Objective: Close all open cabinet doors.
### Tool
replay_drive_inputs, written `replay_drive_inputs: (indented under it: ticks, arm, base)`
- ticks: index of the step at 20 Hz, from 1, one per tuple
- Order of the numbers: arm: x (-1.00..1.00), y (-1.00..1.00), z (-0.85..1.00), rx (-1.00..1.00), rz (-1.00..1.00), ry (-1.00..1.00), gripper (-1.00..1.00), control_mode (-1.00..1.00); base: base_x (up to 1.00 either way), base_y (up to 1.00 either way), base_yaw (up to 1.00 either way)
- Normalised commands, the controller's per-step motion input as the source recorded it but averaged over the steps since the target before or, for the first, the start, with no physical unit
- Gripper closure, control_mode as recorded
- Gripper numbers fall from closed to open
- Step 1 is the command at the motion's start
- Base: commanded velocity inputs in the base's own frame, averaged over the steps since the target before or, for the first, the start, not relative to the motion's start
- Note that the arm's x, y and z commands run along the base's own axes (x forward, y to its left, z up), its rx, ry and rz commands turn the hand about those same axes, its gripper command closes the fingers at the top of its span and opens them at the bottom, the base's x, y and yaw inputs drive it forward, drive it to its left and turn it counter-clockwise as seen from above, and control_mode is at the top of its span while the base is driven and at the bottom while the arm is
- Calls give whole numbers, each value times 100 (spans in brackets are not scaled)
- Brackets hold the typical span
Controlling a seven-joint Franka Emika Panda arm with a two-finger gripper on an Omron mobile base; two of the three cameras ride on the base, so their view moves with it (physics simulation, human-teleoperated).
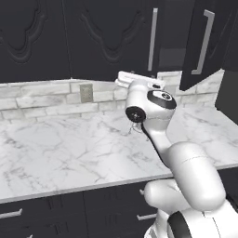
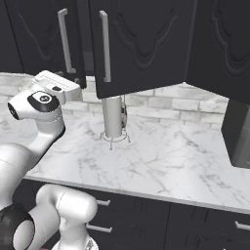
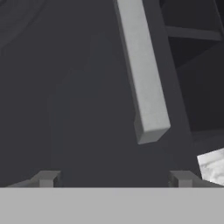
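While two cabinet doors hang ajar, wide-parted jaws seemingly hold nothing.

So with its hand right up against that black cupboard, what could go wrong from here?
1. The jaws stand open close to the left door, right beside its silver handle; a push could snag or skid off that bar instead of pressing the panel.
2. The right door hangs swung out over the counter, so closing one leaves the other ajar.
3. The paper towel holder stands under that open door; a low sweep of the arm might knock it.
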Motion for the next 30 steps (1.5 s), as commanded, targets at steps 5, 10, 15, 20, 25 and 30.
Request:
replay_drive_inputs:
  ticks: [5, 10, 15, 20, 25, 30]
  arm:
    - [31, -1, 0, 0, 13, 3, -100, -100]
    - [33, 0, 0, 0, 9, 5, -100, -100]
    - [29, 0, 0, 0, 8, 6, -100, -100]
    - [27, 0, 0, 0, 7, 7, -100, -100]
    - [24, 0, 0, 0, 7, 7, -100, -100]
    - [29, 0, 0, 0, 6, 7, -100, -100]
  base:
    - [0, 0, 0]
    - [0, 0, 0]
    - [0, 0, 0]
    - [0, 0, 0]
    - [0, 0, 0]
    - [0, 0, 0]
